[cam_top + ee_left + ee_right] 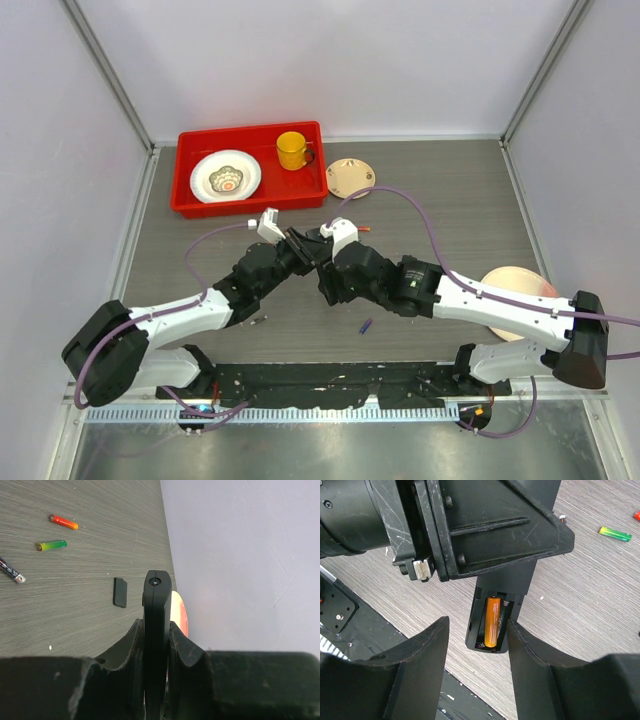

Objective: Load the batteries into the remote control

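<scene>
My left gripper (156, 630) is clamping the slim black remote control (157, 592) on edge. My right gripper (477, 625) is hanging, jaws apart, at its open bay (481, 615), where an orange battery (492, 620) is lying. A green battery (51, 545) and the flat back cover (120, 592) are resting on the grained table (75, 620).

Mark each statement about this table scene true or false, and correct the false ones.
1. The left hand grips the remote. True.
2. The remote's battery slot is empty. False: an orange battery lies in it.
3. The yellow cup stands on the bare table. False: it stands in the red tray.
4. The back cover lies flat on the table, apart from the remote. True.
5. The right hand is shut on a battery. False: it is open and holds nothing, its jaws on either side of the remote's end.
</scene>
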### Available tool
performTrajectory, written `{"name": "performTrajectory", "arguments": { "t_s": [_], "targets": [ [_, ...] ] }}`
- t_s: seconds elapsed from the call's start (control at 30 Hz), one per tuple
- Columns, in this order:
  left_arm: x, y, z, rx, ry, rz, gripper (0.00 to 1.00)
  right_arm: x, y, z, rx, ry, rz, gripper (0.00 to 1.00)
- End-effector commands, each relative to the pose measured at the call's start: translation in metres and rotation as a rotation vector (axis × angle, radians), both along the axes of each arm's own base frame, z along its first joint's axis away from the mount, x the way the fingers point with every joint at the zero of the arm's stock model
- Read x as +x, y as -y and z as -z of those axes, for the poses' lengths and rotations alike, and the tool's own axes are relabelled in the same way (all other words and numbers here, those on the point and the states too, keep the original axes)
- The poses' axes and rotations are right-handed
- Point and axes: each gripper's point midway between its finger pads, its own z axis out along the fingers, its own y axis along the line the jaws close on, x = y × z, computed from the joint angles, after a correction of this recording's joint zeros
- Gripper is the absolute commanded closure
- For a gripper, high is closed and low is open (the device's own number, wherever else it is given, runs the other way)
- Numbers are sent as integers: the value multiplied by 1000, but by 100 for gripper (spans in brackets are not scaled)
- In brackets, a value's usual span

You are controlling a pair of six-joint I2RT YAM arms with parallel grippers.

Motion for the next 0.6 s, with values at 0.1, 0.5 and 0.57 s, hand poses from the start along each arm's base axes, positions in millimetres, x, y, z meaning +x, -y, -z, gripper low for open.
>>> {"name": "performTrajectory", "arguments": {
  "t_s": [0.1, 0.5, 0.57],
  "targets": [
    [2, 1, -43, -107, 83, -2, 100, 4, -13, -14, 55, 29, -1, 49],
    [4, 0, -36, -87, 65, -15, 100, 5, -17, -17, 65, 34, -5, 48],
    [4, 0, -34, -80, 59, -16, 100, 6, -18, -18, 68, 36, -1, 48]
  ]
}}
